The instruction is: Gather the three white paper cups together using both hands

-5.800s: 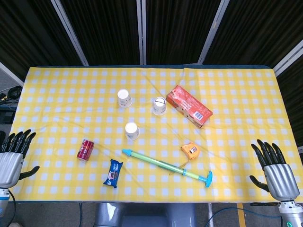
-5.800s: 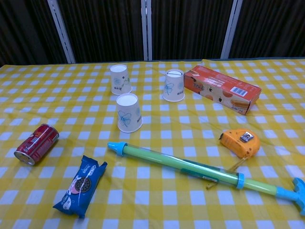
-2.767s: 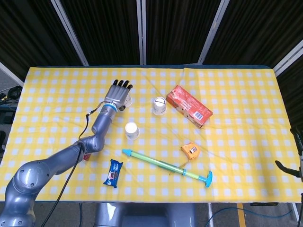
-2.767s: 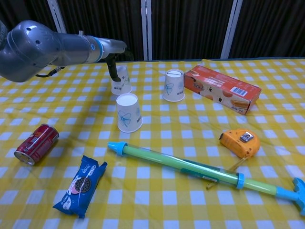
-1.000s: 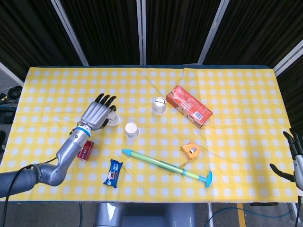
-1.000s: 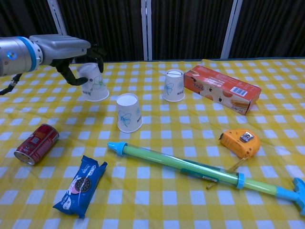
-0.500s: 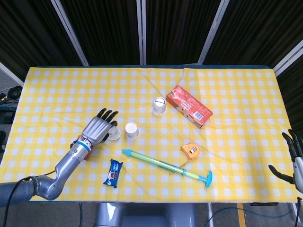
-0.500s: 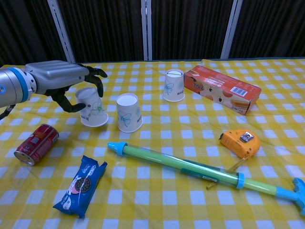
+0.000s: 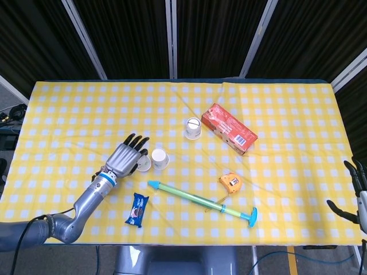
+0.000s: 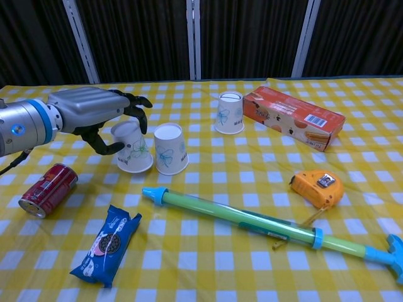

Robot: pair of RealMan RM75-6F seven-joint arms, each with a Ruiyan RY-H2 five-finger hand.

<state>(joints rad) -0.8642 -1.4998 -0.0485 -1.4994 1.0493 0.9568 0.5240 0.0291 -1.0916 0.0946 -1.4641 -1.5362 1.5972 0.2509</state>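
My left hand grips one upside-down white paper cup, with fingers over its top and the thumb at its side. The cup tilts a little and stands just left of a second white cup, almost touching it. In the head view the left hand covers part of the held cup, next to the second cup. The third white cup stands apart, further back right. My right hand shows at the right edge, fingers spread, holding nothing.
A red box lies right of the third cup. An orange tape measure, a green and blue water gun, a blue biscuit pack and a red can lie nearer the front edge.
My left hand has carried its cup toward the front, from the back left to beside the second cup. The right hand has moved a little to the right.
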